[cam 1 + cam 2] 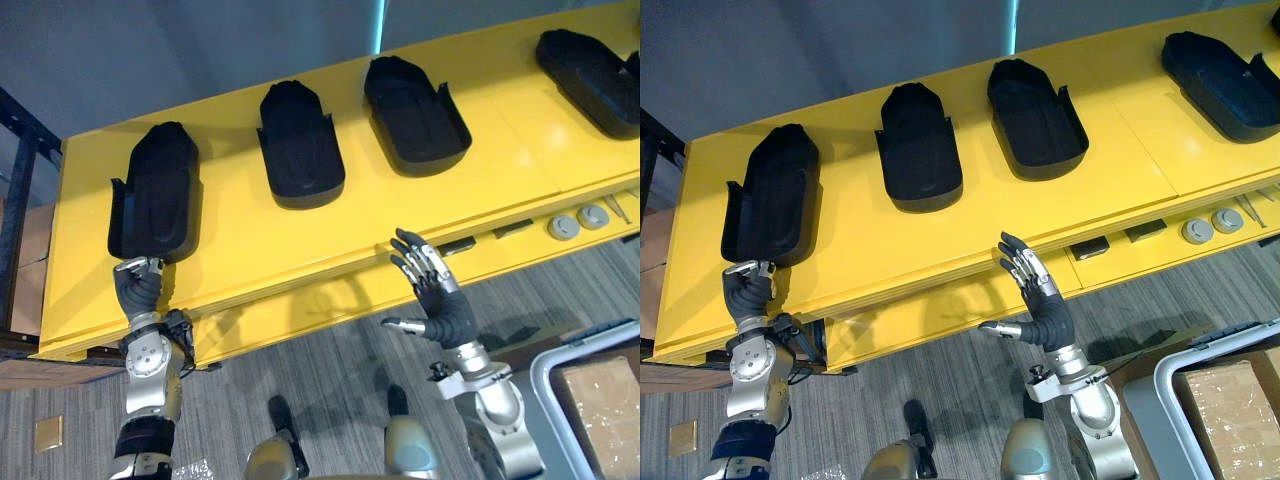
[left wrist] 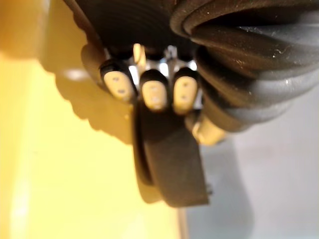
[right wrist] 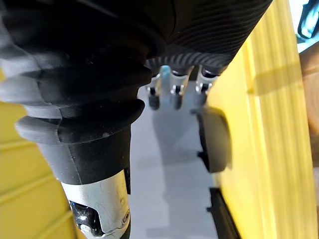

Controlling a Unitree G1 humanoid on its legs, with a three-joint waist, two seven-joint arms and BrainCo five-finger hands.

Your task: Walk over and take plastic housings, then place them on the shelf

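On the long yellow counter (image 1: 250, 240), 4 black, boat-shaped plastic housings lie in a row, each open side up and well apart from the next. The leftmost black housing (image 1: 155, 190) sits near the counter's left end, its near end close to the front edge. The second housing (image 1: 300, 145) and third housing (image 1: 415, 115) lie around the middle, and the fourth housing (image 1: 590, 80) is toward the right end.

The left hand (image 1: 138, 285) reaches over the front edge at the left end, with its fingers (image 1: 135, 265) at the near end of the leftmost housing. In the left wrist view these fingers (image 2: 154, 94) curl against a dark edge (image 2: 169, 164), and they have closed around the housing.

The right hand (image 1: 1040, 305) hovers in front of the counter's front edge near the middle, fingers spread and straight, thumb out, holding nothing. On the lower yellow ledge (image 1: 500, 250) along the front lie small dark flat pieces (image 1: 512, 228) and 2 round grey discs (image 1: 578, 221).

Judged from this, the step in hand is shifting the leftmost housing on the counter. The scene fits a hold soon to be let go, so the next move is to open the left hand. A dark metal shelf can be made out at the far left.
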